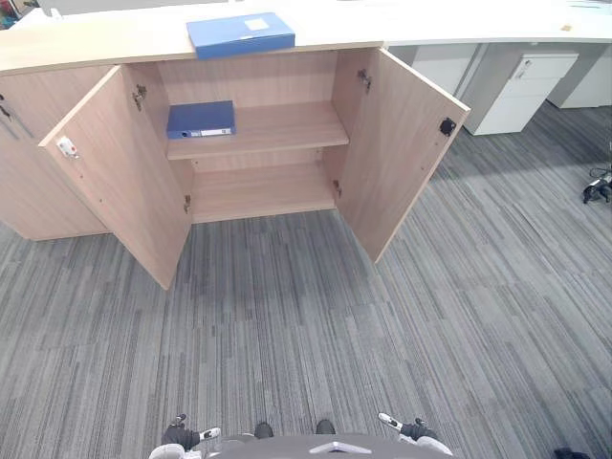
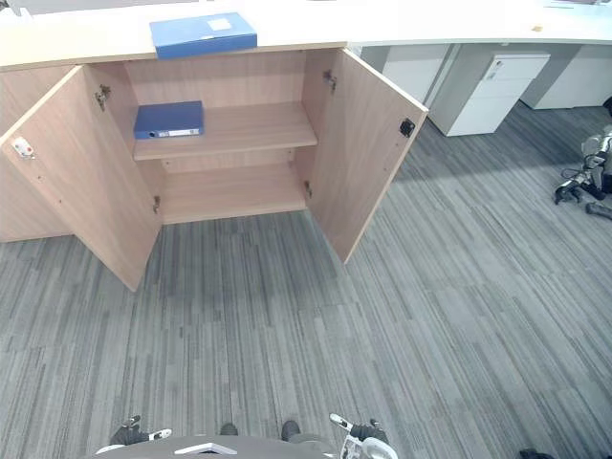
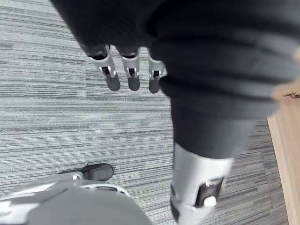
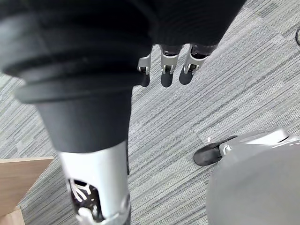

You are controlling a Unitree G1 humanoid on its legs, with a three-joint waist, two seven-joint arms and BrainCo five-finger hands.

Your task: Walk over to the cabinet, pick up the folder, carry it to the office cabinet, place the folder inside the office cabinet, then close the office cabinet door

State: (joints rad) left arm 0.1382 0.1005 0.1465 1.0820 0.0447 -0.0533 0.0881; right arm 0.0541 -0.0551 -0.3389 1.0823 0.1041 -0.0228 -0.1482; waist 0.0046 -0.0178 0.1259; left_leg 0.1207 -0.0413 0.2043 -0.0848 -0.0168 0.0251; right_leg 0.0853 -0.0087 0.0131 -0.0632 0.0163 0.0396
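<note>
A blue folder [image 1: 240, 33] lies flat on top of the low wooden cabinet [image 1: 57, 48] straight ahead. A second blue folder [image 1: 200, 119] lies on the cabinet's upper shelf [image 1: 277, 129], at its left end. Both cabinet doors stand wide open: the left door [image 1: 120, 182] and the right door [image 1: 397, 143] swing out toward me. My left hand [image 1: 184, 436] and right hand [image 1: 413, 429] hang low at my sides, far from the cabinet. The left hand's fingers [image 3: 132, 70] and the right hand's fingers [image 4: 163, 70] are straight and hold nothing.
Grey striped carpet [image 1: 306, 325] stretches between me and the cabinet. A white drawer unit [image 1: 521, 86] stands under a white desk at the back right. Some dark and grey equipment [image 2: 585, 172] sits on the floor at the far right.
</note>
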